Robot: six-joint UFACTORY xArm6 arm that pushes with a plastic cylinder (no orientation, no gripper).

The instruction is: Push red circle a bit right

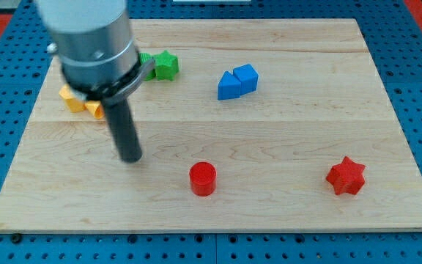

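Note:
The red circle (pixel 203 178) is a short red cylinder that stands near the bottom middle of the wooden board (pixel 284 139). My tip (pixel 131 158) rests on the board to the left of the red circle and slightly higher in the view, about a hundred pixels away and not touching it. The rod rises from the tip to the grey arm body at the upper left.
A red star (pixel 345 176) lies at the lower right. Two blue blocks (pixel 237 81) touch each other at the upper middle. A green star (pixel 166 64) and a partly hidden green block sit at the top left. Yellow blocks (pixel 74 100) show beside the arm.

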